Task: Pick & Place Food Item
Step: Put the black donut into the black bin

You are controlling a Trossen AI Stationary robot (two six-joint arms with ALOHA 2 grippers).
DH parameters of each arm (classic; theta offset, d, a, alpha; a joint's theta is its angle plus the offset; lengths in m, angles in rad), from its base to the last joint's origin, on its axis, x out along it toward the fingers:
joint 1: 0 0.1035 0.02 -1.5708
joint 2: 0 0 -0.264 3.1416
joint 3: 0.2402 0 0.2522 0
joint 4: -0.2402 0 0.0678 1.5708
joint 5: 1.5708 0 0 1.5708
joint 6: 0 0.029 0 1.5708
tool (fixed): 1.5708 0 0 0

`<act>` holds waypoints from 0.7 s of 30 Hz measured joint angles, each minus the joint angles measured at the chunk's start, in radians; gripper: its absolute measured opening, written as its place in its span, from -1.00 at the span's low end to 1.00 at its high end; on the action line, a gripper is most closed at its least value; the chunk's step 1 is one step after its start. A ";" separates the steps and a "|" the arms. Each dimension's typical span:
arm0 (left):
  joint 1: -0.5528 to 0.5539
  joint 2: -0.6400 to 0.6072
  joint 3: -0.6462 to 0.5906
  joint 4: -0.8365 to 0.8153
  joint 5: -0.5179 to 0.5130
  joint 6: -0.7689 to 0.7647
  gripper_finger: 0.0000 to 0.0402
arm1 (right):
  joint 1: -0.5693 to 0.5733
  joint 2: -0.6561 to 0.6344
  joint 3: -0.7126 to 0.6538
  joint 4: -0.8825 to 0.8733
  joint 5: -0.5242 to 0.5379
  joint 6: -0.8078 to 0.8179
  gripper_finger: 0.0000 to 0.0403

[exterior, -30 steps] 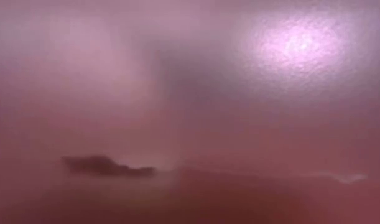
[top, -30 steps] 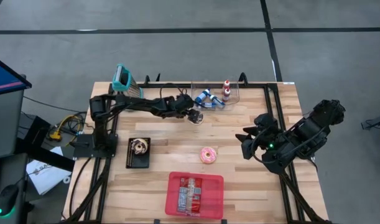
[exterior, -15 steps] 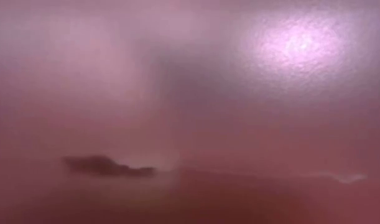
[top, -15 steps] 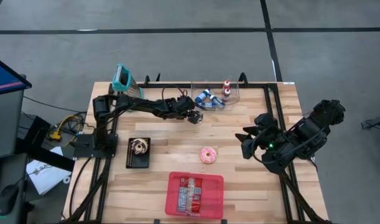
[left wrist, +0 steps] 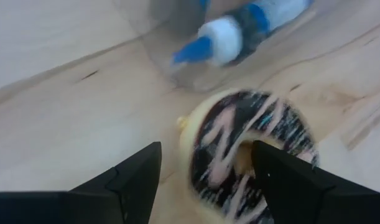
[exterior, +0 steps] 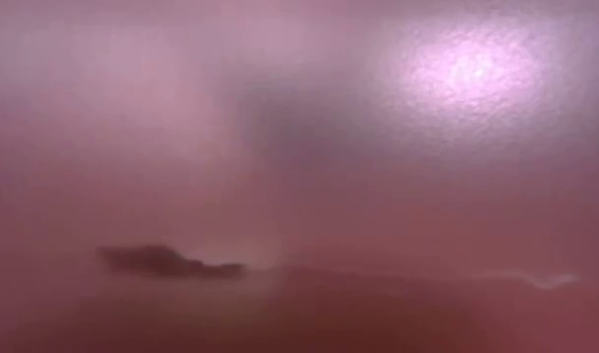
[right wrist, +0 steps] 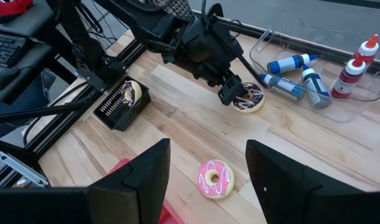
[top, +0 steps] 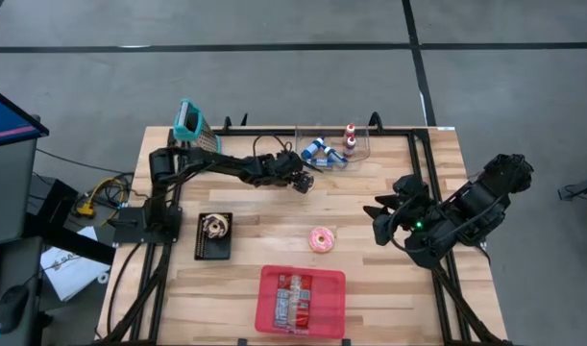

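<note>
A chocolate donut (left wrist: 249, 155) with pink stripes lies flat on the table, close to the clear tray (top: 333, 150) at the far side. My left gripper (left wrist: 205, 149) is open and slants down over it. One finger stands beside the donut's rim and the other (left wrist: 283, 174) over its ring. The right wrist view shows this gripper (right wrist: 227, 93) at the donut's (right wrist: 249, 99) edge. A pink donut (top: 321, 239) lies in the table's middle. My right gripper (right wrist: 208, 143) waits open, raised at the table's right (top: 379, 216). My left gripper comes at the chocolate donut slanting down from the table's left. One finger (left wrist: 283, 174) is over the ring near the hole (left wrist: 242, 158). I cannot tell whether it touches the donut. The donut lies flat on the wood.
The clear tray holds blue and red-capped bottles (right wrist: 305, 71). A black basket (top: 213, 234) with a donut stands at the left, a red bin (top: 301, 299) at the near edge and a teal-framed rack (top: 189, 120) at the far left corner. The low view shows only a red blur.
My left gripper has sunk toward the chocolate donut and now covers most of it in the high view. The donut has stayed where it was.
</note>
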 joint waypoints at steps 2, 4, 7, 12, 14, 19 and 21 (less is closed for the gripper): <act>-0.001 0.011 0.002 0.011 0.009 -0.010 0.21 | 0.000 0.000 0.000 0.000 0.000 0.000 0.00; -0.004 0.025 0.001 0.024 0.012 -0.023 0.20 | 0.000 0.000 0.000 0.000 0.000 0.000 0.00; -0.007 0.035 0.002 0.029 0.009 -0.027 0.18 | 0.000 0.000 0.000 0.000 -0.001 0.000 0.00; -0.005 0.040 0.002 0.037 -0.010 -0.030 0.07 | 0.000 0.000 0.000 0.001 -0.002 0.000 0.00; -0.005 0.040 0.002 0.038 -0.014 -0.030 -0.01 | 0.001 0.000 0.000 0.002 -0.003 0.000 0.00; -0.005 0.039 0.002 0.038 -0.018 -0.030 -0.26 | 0.002 0.000 0.000 0.002 -0.003 0.000 0.00; -0.005 0.039 0.002 0.038 -0.009 -0.028 -0.36 | 0.002 0.000 0.000 0.002 -0.003 0.000 0.00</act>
